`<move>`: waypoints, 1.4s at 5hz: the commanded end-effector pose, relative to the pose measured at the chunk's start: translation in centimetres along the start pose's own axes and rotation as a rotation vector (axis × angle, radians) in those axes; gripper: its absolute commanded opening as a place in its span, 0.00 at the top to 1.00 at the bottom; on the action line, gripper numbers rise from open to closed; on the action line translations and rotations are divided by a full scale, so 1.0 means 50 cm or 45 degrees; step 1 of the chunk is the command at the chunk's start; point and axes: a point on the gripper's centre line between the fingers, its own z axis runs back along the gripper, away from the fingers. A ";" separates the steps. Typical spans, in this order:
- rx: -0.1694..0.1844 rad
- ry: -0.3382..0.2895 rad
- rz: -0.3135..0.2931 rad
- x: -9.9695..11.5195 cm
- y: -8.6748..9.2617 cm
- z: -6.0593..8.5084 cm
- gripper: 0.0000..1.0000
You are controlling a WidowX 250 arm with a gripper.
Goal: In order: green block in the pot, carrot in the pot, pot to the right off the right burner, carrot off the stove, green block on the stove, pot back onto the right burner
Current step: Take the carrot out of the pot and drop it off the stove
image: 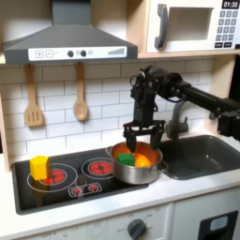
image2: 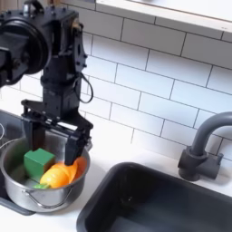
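While hanging over the pot (image: 137, 162) (image2: 41, 181), gripper (image: 137, 143) (image2: 52, 154) spread wide and grasping nothing, one finger (image2: 33, 141) down inside the pot's far rim above the green block (image2: 38, 162), the other finger (image2: 76, 148) beside the carrot (image2: 60, 174). Green block (image: 125, 159) and carrot (image: 142, 160) both lying inside the pot, touching, block toward the first exterior view's left. Pot sitting at the right edge of the stove (image: 66, 187), just right of the right burner (image: 98, 168), just beside the sink (image: 200, 155) (image2: 163, 204). Sink basin dark, with an arched faucet (image2: 201, 145) at its back edge. Yellow block (image: 39, 167) standing on the left burner (image: 54, 177), near the stove's left edge. Two wooden utensils (image: 81, 94) hanging on the tiled wall behind. White tabletop (image: 178, 187) running along the front.
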 end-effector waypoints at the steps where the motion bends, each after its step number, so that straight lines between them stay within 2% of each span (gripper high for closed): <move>1: 0.012 0.054 -0.011 -0.016 0.000 -0.036 0.00; 5: 0.022 0.139 -0.006 -0.040 -0.004 -0.083 0.00; 6: 0.034 0.148 -0.003 -0.044 -0.001 -0.088 0.00; 7: 0.036 0.148 -0.013 -0.048 -0.005 -0.085 0.04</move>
